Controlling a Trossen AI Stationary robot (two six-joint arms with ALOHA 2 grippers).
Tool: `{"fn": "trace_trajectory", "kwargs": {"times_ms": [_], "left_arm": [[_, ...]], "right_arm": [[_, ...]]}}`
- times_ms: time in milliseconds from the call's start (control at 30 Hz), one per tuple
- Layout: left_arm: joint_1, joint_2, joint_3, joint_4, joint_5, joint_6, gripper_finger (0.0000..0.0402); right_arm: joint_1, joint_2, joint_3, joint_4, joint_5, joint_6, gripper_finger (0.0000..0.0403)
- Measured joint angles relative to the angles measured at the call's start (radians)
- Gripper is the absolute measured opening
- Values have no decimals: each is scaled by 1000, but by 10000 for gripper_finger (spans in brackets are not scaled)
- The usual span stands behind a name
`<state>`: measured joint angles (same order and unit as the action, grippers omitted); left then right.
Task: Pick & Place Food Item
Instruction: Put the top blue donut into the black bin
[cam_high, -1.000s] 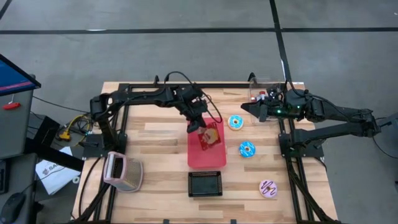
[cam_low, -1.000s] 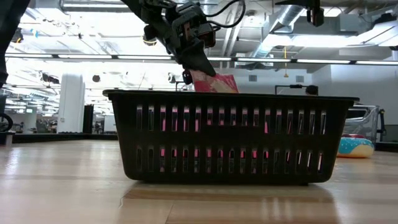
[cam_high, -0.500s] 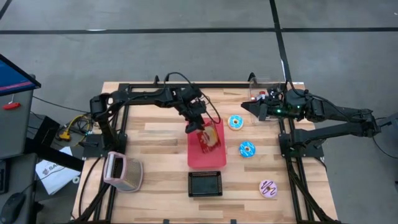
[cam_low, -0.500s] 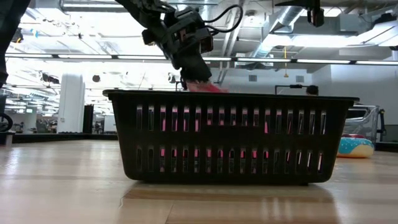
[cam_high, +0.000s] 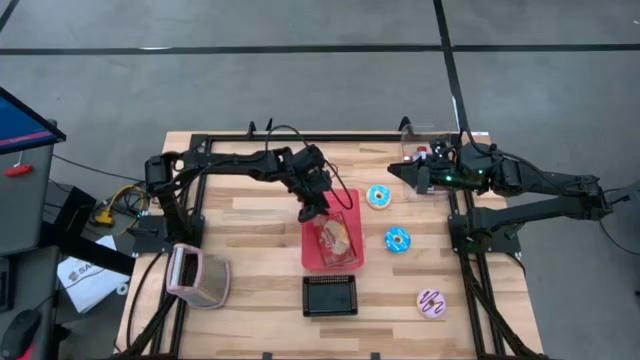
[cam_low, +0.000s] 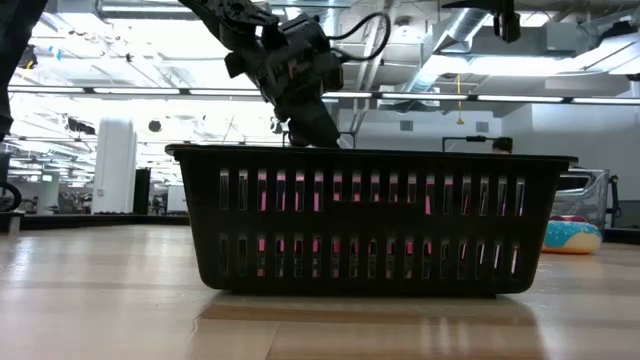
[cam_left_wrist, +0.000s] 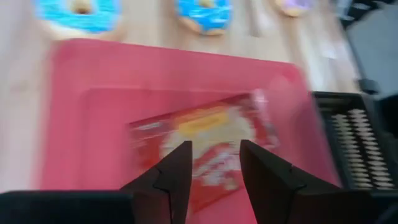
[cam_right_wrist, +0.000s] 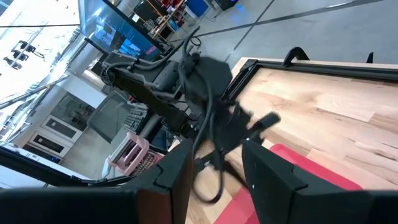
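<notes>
We see the wooden table from above, with both arms reaching over it. The left arm ends over the far edge of the red tray, and its left gripper has its fingers parted with nothing between them. The left wrist view confirms this: the two dark fingers stand apart above the packaged snack, which lies flat inside the tray, released and free of the fingers. From above, the snack sits in the tray's middle.

The low view shows none of that. There the black basket fills the foreground and blocks the tray's inside; only pink shows through its slots, and the left gripper hangs above the basket's rim. From above, the basket sits just in front of the tray.

The right gripper waits at the table's far right side; its fingers show with a gap and hold nothing.

Around the tray are a pink toaster, two blue-frosted donuts and a purple one.
</notes>
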<state>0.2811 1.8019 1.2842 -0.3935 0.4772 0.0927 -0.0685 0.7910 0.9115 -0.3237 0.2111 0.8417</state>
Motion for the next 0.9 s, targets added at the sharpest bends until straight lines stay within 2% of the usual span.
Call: {"fn": "trace_trajectory", "kwargs": {"times_ms": [233, 367, 567, 733, 900], "left_arm": [[58, -59, 0, -12, -57, 5, 149], [101, -144, 0, -6, -123, 13, 162], [151, -293, 0, -27, -140, -24, 177], [121, -399, 0, -110, -222, -59, 183], [22, -470, 0, -217, -389, -40, 190]], "right_arm": [[0, 0, 0, -1, 0, -10, 132], [-7, 0, 0, -6, 0, -26, 132], [-14, 15, 0, -125, -21, -100, 132], [-10, 68, 0, -202, -142, -259, 134], [11, 136, 7, -242, -188, -440, 150]]}}
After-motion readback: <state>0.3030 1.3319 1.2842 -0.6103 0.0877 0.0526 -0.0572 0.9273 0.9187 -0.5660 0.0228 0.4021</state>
